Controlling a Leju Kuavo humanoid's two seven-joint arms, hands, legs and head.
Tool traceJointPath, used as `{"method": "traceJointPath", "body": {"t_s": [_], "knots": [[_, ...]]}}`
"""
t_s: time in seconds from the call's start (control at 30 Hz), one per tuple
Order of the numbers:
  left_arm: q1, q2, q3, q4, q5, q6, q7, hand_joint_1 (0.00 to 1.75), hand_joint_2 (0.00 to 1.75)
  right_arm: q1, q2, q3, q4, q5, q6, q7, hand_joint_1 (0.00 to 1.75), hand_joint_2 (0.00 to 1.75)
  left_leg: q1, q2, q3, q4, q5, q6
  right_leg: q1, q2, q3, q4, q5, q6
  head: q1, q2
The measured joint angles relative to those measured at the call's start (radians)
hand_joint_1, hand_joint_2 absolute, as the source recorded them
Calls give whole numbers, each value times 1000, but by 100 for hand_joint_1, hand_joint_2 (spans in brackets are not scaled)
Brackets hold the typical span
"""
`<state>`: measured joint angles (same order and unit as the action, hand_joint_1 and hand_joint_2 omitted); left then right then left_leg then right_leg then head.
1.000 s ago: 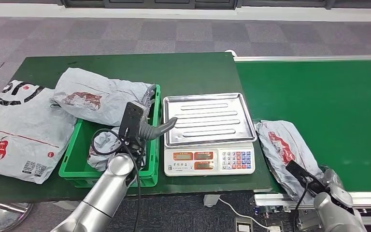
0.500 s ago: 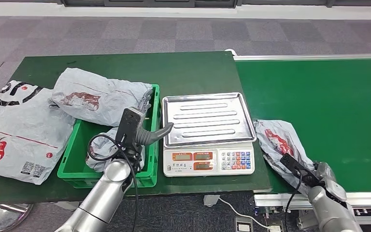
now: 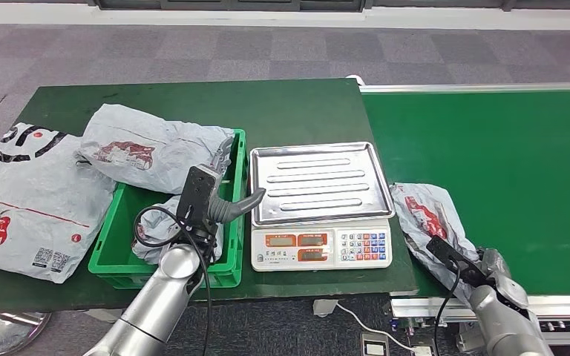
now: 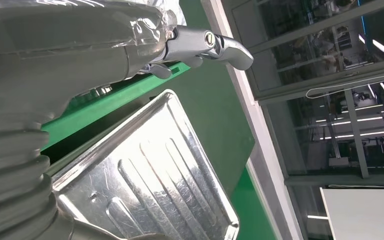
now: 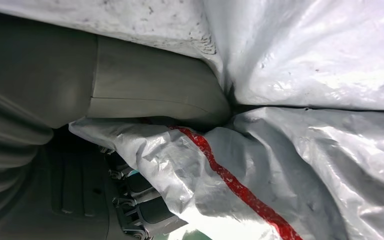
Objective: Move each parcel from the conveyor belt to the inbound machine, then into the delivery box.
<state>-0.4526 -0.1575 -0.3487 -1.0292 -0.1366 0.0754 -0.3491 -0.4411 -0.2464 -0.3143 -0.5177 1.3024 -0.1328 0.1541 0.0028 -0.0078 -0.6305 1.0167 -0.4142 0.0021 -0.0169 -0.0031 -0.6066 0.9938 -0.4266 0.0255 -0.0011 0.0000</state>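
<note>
Grey crumpled plastic parcel with red print (image 3: 430, 222): on the near edge of the green conveyor belt (image 3: 505, 163), just beside the right end of the weighing scale, near end under the right hand. In the right wrist view the same parcel (image 5: 300, 165) fills most of the frame, a red stripe across its film.

Right hand (image 3: 490, 268): at the near end of that parcel, thick grey thumb (image 5: 155, 90) pressed into a fold of the film, dark fingers (image 5: 140, 210) on the other side of the fold. Holding the parcel between thumb and fingers.

Left hand (image 3: 219, 204): above the right wall of the green crate, thumb extended toward the scale tray. Nothing in it; fingers spread, one bent metal-jointed finger (image 4: 215, 45) clear of the tray in the left wrist view.

Electronic weighing scale with ribbed stainless steel tray (image 3: 319, 182): on the dark green table (image 3: 193, 104), between crate and belt; orange displays and coloured keypad on the front panel. Tray bare.

Green plastic slatted crate (image 3: 119, 248): on the table left of the scale. One grey parcel with red print (image 3: 152, 152) draped over its far rim; one smaller crumpled grey parcel (image 3: 156, 226) inside, partly hidden by the left arm.

Large flat grey mailer bag with black and red markings (image 3: 33, 200): on the table's left end, touching the crate's left wall.
</note>
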Motion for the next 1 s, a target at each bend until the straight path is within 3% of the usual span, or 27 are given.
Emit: {"method": "traceJointPath", "body": {"t_s": [0.43,0.5,0.57,0.63,0.77,1.0], "knots": [[1,0,0,-3,-3,2,-2,0,175,1,4,0,-4,-17,-14,-16,175,175,0,0,-1,0,0,0,0,0,0,0,0,0,0,0],[1,0,1,-1,-17,11,-13,0,175,26,26,-2,-78,-109,-102,-111,175,175,0,-1,-3,0,1,0,0,-1,-2,1,0,0,0,0],[1,-1,5,3,-36,20,-30,0,175,68,59,12,-260,-228,-293,-275,175,175,-2,-1,-5,0,1,-1,-2,0,-7,3,1,0,0,0],[0,-3,8,9,-45,22,-40,0,175,89,74,49,-439,-290,-448,-347,175,175,-3,1,-5,0,1,-1,-3,1,-9,4,0,0,0,0],[-1,-5,12,14,-52,21,-46,0,175,112,74,104,-629,-343,-500,-264,175,175,-2,0,-5,0,1,-1,-2,0,-9,4,0,-1,0,0],[-7,-5,16,20,-52,16,-46,0,175,148,67,167,-742,-367,-556,-295,175,175,-2,1,-5,0,1,-2,-2,1,-9,4,0,-1,0,0]]}}
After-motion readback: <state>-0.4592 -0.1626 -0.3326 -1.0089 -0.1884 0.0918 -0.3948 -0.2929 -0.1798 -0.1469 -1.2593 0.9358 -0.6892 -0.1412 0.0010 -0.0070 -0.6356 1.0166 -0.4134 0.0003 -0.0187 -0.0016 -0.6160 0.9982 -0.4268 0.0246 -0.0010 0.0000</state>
